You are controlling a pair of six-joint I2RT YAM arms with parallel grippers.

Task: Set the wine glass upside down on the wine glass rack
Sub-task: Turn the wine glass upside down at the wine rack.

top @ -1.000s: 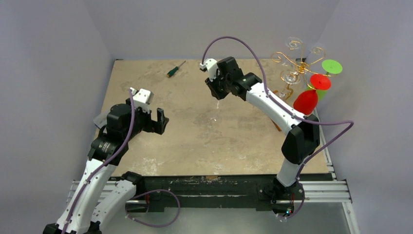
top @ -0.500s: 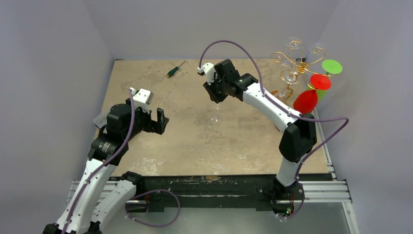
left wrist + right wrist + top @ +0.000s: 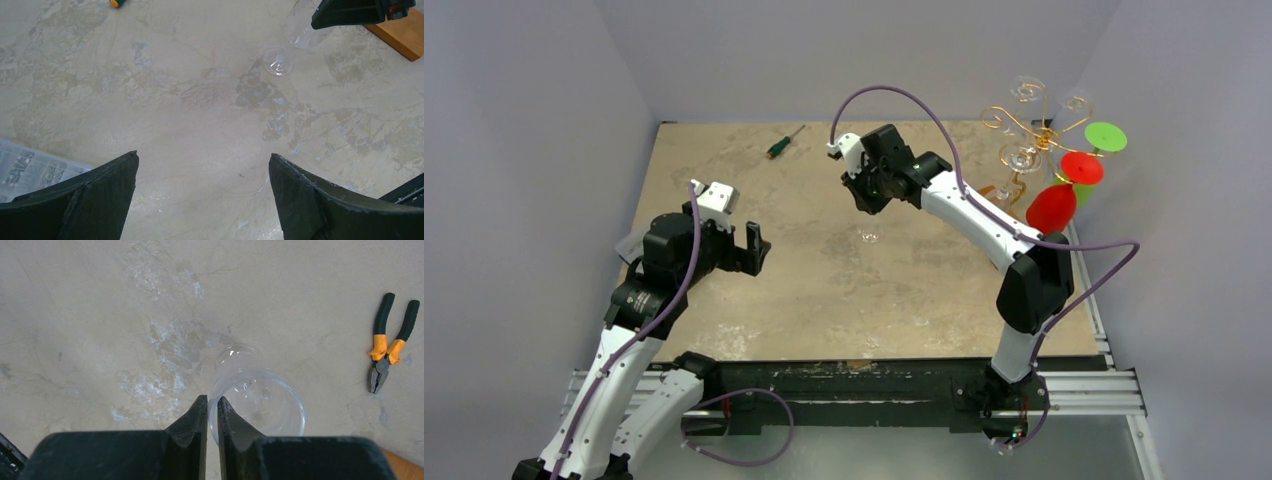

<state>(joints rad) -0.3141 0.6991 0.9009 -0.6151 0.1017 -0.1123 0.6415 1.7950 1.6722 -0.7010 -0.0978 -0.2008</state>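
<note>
Top view: one clear wine glass stands upright mid-table, well apart from the wine glass rack at the far right edge. Right gripper is at its top. Rack carries one red glass and one green glass; clear ones can't be counted. One screwdriver, green handle. Left gripper is spread wide, holding nothing.
Left wrist: one clear plastic box, lettering too blurred to read.
Right wrist: fingers nearly together, pinching the bowl's rim wall. One pair of pliers, black/orange grips.
</note>
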